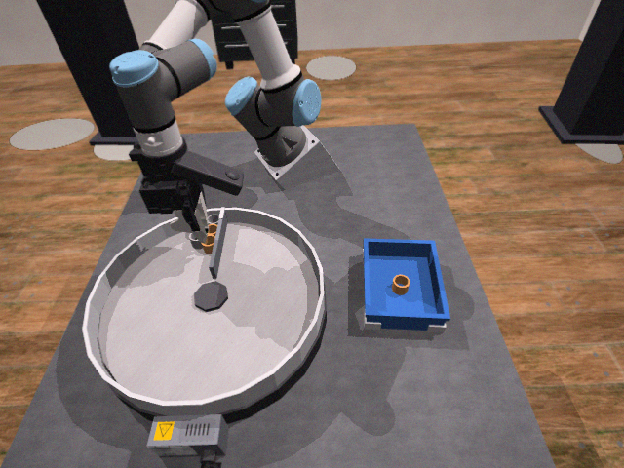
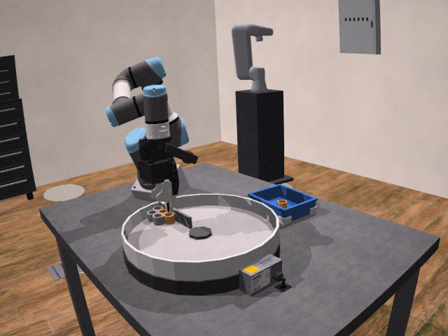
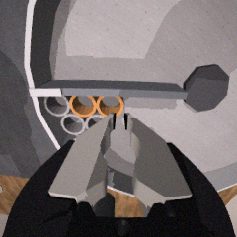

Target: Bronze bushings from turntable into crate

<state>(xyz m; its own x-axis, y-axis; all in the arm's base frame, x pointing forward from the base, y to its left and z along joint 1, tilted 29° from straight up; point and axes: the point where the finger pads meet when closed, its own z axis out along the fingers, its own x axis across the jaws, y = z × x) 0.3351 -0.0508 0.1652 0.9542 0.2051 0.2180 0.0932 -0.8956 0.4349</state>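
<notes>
— Pincer (image 3: 119, 119) sits nearly shut, its two slim tips close together with nothing between them, hanging just above the bushing cluster at the turntable's (image 2: 152, 258) far-left rim.

— Which one would you go for?

— I'd judge the nearer bronze bushing (image 3: 110, 106), right under the tips. The other bronze bushing (image 3: 82, 105) touches it, and both press against the grey divider bar (image 3: 114, 88).

— So it's tight?

— Yes. The steel bushings (image 3: 73, 124) crowd the near side, so an outside grasp looks awkward. Probably better to drop the closed tips into the bore and spread.

— Surfaces?

— Short smooth rings, orange-brown against dull grey; pale matte tray floor.

— And the crate?

— Blue crate (image 1: 441, 282) towards the desk's right edge, one bronze bushing (image 1: 400, 284) already inside.
</notes>
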